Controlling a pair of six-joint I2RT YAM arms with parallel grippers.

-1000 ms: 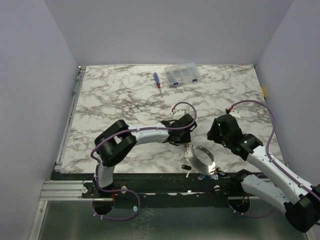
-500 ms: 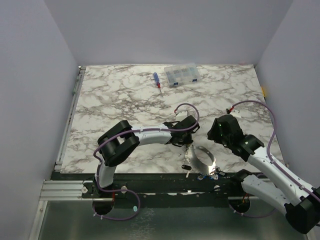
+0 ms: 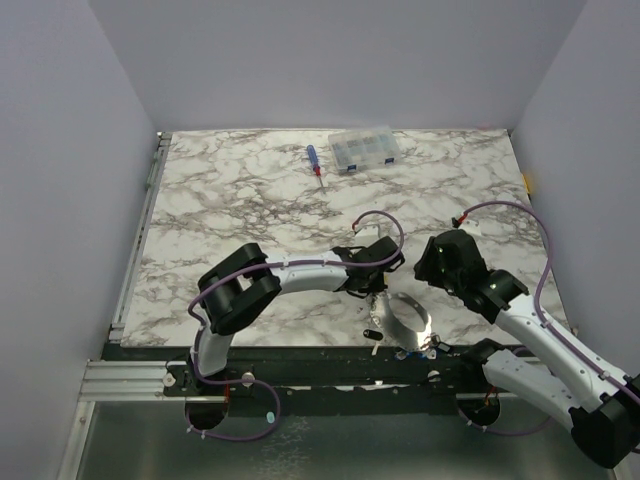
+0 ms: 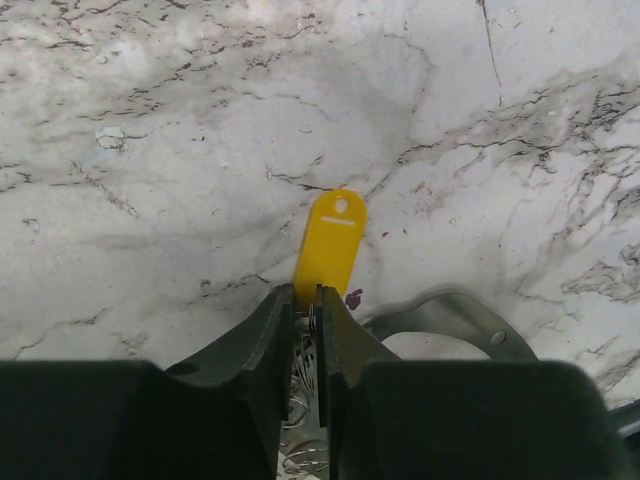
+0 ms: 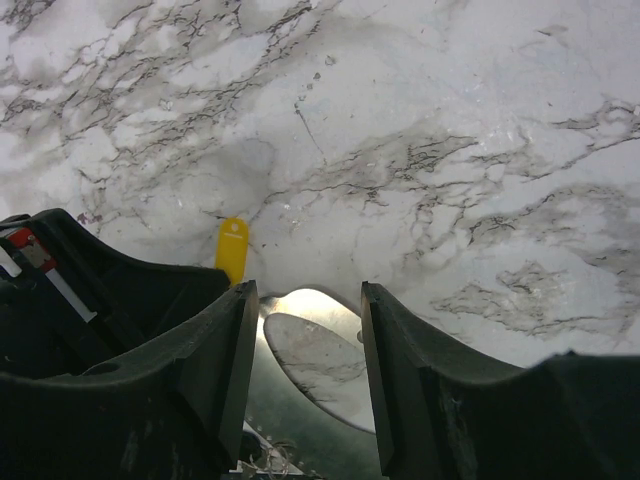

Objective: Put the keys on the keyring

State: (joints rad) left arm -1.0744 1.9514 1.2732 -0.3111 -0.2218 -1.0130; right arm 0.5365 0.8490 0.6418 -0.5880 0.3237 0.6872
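By the near edge I'm clamping the yellow key (image 4: 332, 238) w/ left gripper (image 4: 306, 296) (prob light, slick; grab it low); right gripper (image 5: 305, 296) is hanging open.

Keyring (image 3: 405, 315): one large grey metal hoop with a broad, shiny band. It sits close to the near edge of the table (image 3: 220, 200). Whether it lies flat or tilted cannot be told.

Yellow key (image 4: 331, 243): flat oblong plastic head with a small hole at its far end. It sits just beyond the keyring. Its near end is pinched between the closed fingers of the left gripper (image 4: 306, 300).

Black key (image 3: 372, 333): small and dark, just left of the keyring's near side.

Blue key (image 3: 404, 352): a tiny blue speck just nearer than the keyring; detail unreadable.
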